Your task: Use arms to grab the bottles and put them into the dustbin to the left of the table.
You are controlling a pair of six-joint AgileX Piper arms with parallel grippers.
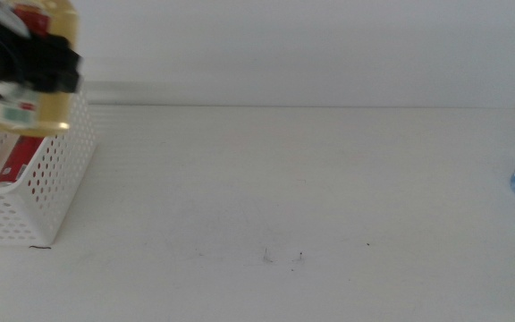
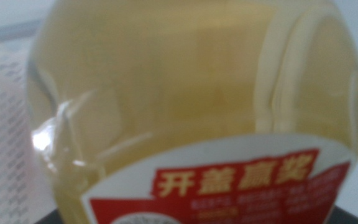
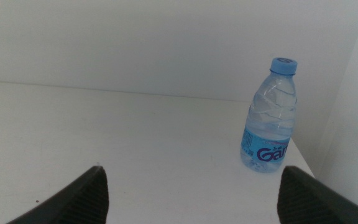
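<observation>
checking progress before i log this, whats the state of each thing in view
yellow juice bottle: held by the left gripper above the dustbin, off the table
red can: lying inside the dustbin
dustbin: upright at the table's left end
water bottle: upright, capped, at the table's right edge, untouched
right gripper: open, empty, facing the water bottle
</observation>
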